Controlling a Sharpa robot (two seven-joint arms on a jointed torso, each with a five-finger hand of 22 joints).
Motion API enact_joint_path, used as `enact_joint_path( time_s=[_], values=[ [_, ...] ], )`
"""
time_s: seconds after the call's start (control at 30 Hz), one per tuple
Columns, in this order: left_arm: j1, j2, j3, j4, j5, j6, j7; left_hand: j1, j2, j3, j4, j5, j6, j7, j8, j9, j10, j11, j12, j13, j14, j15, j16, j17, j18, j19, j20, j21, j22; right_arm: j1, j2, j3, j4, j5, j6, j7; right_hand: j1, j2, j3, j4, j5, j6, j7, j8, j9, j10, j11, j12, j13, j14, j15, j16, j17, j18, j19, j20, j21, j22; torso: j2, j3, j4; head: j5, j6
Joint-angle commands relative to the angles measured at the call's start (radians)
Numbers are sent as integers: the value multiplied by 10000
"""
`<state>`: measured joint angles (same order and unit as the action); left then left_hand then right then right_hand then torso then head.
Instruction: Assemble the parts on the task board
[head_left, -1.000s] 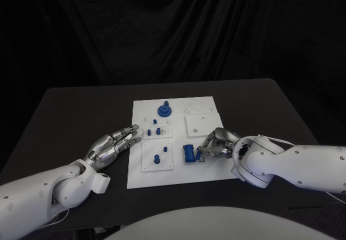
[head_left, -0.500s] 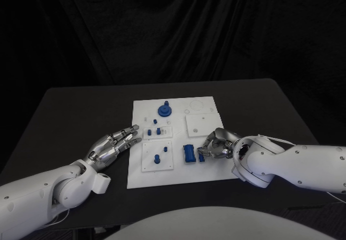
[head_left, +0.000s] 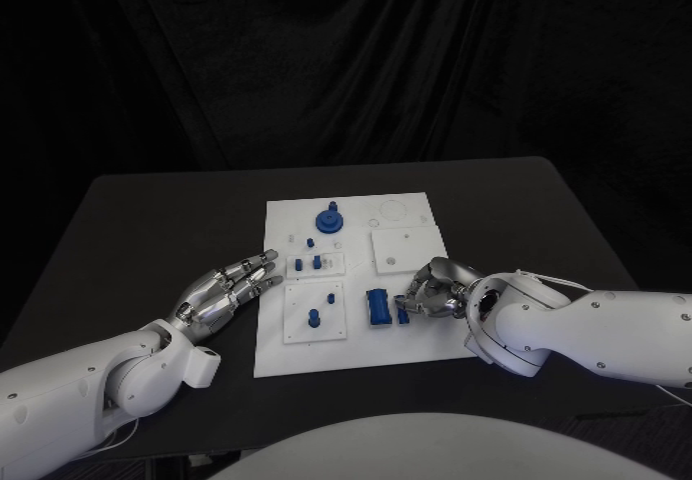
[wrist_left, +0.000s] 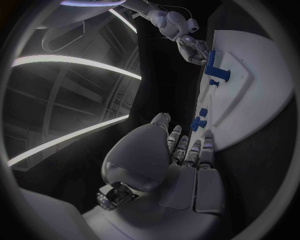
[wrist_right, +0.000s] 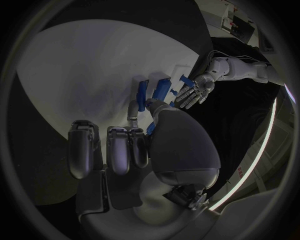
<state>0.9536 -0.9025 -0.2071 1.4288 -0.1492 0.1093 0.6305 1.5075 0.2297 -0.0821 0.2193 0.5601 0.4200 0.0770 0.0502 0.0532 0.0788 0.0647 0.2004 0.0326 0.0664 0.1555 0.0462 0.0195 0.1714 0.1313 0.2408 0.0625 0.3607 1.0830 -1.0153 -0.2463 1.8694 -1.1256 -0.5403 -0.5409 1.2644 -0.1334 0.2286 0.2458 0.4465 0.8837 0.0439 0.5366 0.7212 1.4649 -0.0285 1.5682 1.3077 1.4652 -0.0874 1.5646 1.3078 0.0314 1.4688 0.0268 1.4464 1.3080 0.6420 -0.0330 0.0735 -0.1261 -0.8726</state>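
Observation:
The white task board (head_left: 408, 340) lies mid-table. A blue round part (head_left: 330, 218) stands at its far end, with small blue pegs (head_left: 307, 264) behind a peg plate (head_left: 313, 319). A blue block (head_left: 376, 306) stands near the board's right side. My right hand (head_left: 436, 284) is curled beside the block, its thumb and a finger pinching a small blue part (head_left: 402, 314) against the board; in the right wrist view the blue part (wrist_right: 150, 129) peeks out between thumb and finger. My left hand (head_left: 225, 289) lies flat with fingers spread at the board's left edge, holding nothing.
Black table (head_left: 159, 230) surrounds the board, with bare room left and right of it. One blank white square plate sits on the board's far right. The left wrist view shows the board (wrist_left: 262, 100) and my right hand (wrist_left: 195, 50) beyond it.

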Motion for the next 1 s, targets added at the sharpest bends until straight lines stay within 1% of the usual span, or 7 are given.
enact_joint_path(
  time_s=[0.03, 0.27, 0.43, 0.63, 0.73, 0.8, 1.0],
  values=[
    [-74, 8, -39, -15, 17, 26, -183, -5, 55, 56, 3, -5, -12, 15, 60, 10, 18, 70, 24, 11, 1, 26, 42, 4, -129, -26, 37, -41, -10, -35, -64, -13, 54, 2, 31, 85, -274, -38, -164, 238, -721, -74, 8, 127, 73, 1059, 36, 26, 2631, 998, 27, -54, 2345, 30, 371, 1, -27, 2169, 5, 5, 2, 1, 0],
    [-85, -33, -39, 8, 17, 6, -132, -7, 53, 101, 3, 17, 2, 8, 62, 12, 14, 63, 33, 12, 2, 42, 50, 5, -140, -19, 41, -35, 5, -32, -365, -8, 315, 2, -832, 1042, -897, -46, -1159, 460, -2201, -162, 48, 330, 164, 1059, 73, 26, 2631, 1006, 58, -37, 2382, 18, 399, 32, 13, 2187, -8, -3, -14, 84, 0],
    [-90, -58, -39, 18, 17, -22, -93, -6, 52, 105, 2, 22, 5, 8, 63, 13, 16, 62, 37, 13, 2, 42, 51, 5, -140, -13, 41, -32, 18, -3, -699, -3, 553, 2, -1536, 2089, -872, -28, -1450, 465, -2345, -449, 115, 134, -11, 1059, 128, 26, 2631, 1020, 92, -10, 2449, 0, 434, 54, 78, 2211, -12, -3, -12, 100, 0],
    [-93, -66, -39, 17, 17, -54, -76, -3, 50, 114, -1, 36, 18, 6, 67, 15, 22, 60, 51, 15, 7, 41, 56, 7, -140, 0, 41, -26, 42, 65, -1063, -6, 658, -240, -1830, 3230, 769, 162, -833, 32, 1076, -786, 343, -567, -804, 1059, 321, 26, 2631, 1056, 251, 62, 2630, -64, 548, 179, 323, 2297, -8, 8, 5, 76, 0],
    [-93, -58, -39, 17, 16, -64, -69, -3, 50, 114, -1, 36, 18, 6, 67, 15, 22, 60, 51, 15, 7, 41, 56, 7, -140, 0, 41, -26, 42, 72, -1136, -16, 570, -578, -1480, 3435, 1018, 155, -612, -67, 1866, -897, 451, -898, -1175, 1059, 403, 26, 2631, 1056, 318, 62, 2630, -70, 552, 239, 343, 2303, -9, 4, 2, 66, 0],
    [-93, -54, -39, 15, 16, -63, -66, -3, 50, 114, -1, 36, 18, 6, 67, 15, 22, 60, 51, 15, 7, 41, 56, 7, -140, 0, 41, -26, 42, 60, -1137, -19, 506, -779, -1232, 3500, 1219, 20, -100, -125, 3621, -843, 639, -1549, -1889, 1059, 550, 26, 2631, 1056, 458, 62, 2630, -67, 536, 352, 339, 2299, -12, 2, -2, 76, 0],
    [-94, -63, -39, 15, 16, -64, -46, 1, 44, 126, -5, 47, 43, 2, 73, 19, 28, 57, 63, 17, 13, 39, 62, 9, -139, 10, 41, -20, 51, -100, -1076, -26, 289, -1843, -444, 3457, 1270, -287, 1000, -485, 4115, 88, 777, -3098, -3425, 1059, 698, 26, 2631, 1056, 559, 62, 2630, -92, 579, 497, 464, 2336, -13, -11, 2, 83, 0]
  ],
)
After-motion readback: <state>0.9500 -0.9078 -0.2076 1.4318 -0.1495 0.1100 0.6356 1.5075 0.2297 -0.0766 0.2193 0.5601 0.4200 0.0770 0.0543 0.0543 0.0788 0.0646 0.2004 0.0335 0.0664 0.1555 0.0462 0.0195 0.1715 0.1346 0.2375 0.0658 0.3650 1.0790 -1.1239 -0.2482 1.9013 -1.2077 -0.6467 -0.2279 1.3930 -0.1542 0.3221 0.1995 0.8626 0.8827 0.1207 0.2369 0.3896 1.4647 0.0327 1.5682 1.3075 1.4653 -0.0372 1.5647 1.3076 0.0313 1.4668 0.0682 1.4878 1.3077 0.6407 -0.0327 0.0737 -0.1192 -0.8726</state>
